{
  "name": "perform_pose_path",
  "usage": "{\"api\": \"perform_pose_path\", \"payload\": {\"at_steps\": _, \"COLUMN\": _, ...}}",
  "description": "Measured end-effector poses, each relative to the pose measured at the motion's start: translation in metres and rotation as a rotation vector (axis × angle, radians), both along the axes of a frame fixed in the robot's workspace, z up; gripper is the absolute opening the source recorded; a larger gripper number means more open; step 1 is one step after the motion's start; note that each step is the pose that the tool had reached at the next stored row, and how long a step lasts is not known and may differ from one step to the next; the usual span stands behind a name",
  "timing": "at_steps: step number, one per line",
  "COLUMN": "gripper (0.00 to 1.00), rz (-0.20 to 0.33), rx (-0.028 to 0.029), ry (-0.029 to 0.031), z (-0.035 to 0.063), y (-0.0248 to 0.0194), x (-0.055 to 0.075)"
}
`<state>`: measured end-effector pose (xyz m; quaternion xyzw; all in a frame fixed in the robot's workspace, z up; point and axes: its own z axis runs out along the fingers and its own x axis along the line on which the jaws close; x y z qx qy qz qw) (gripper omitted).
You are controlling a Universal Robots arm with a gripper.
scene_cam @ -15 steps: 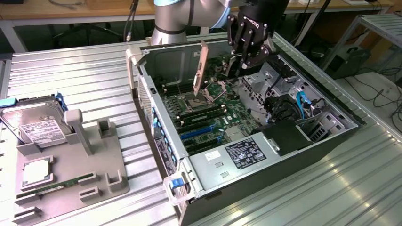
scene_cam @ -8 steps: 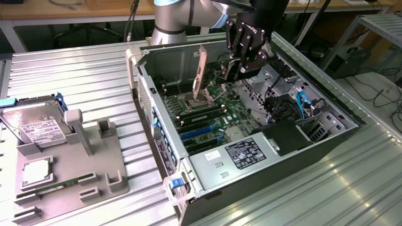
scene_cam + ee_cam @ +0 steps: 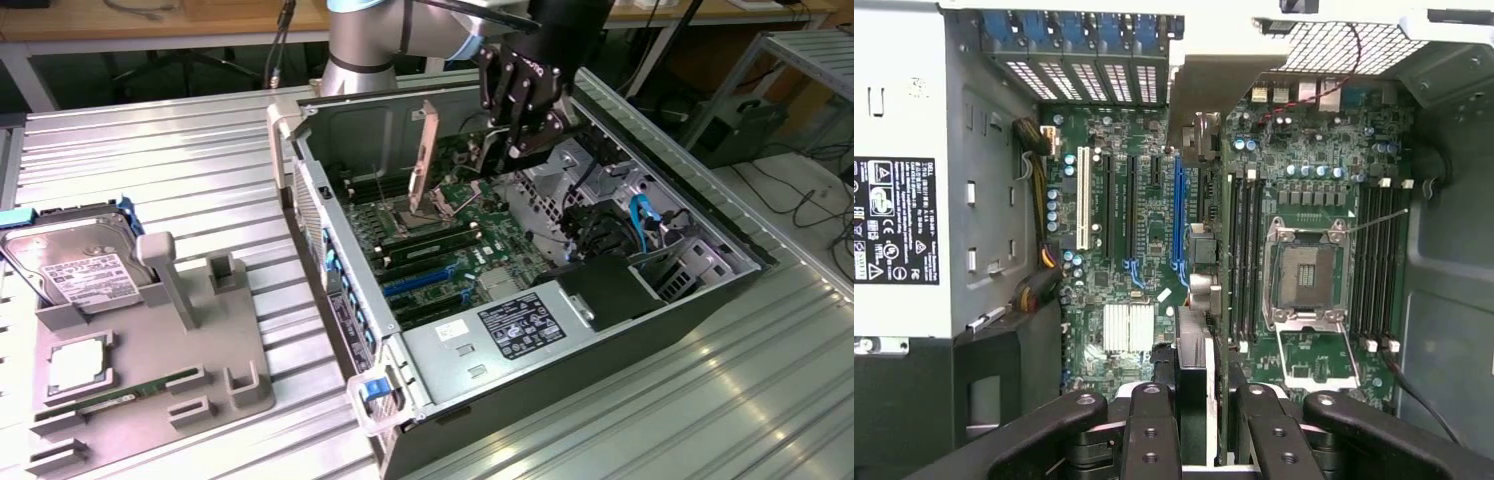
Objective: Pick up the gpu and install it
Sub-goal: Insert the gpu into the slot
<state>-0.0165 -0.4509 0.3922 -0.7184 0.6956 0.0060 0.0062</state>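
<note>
Work surface: ribbed, silver aluminium-profile bench, slats running across the exterior view, bright reflections on the slats at the exterior view's right. Lighting even and diffuse, no hard shadows.

Behind the bench: long light-wood table with white metal legs, along the top edge of the exterior view; dark space beneath it.

Exterior view's right: grey metal-frame rack; below it a dark boxy unit on the pale grey floor. Loose black cables trail over that floor.
</note>
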Motion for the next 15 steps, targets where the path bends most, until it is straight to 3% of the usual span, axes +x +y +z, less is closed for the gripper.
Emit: {"api": "perform_pose_path", "payload": {"at_steps": 15, "gripper": 0.28, "rz": 0.000, "rx": 0.0000, "ry": 0.0000, "z": -0.0067, "y": 0.0000, "x": 0.0000}}
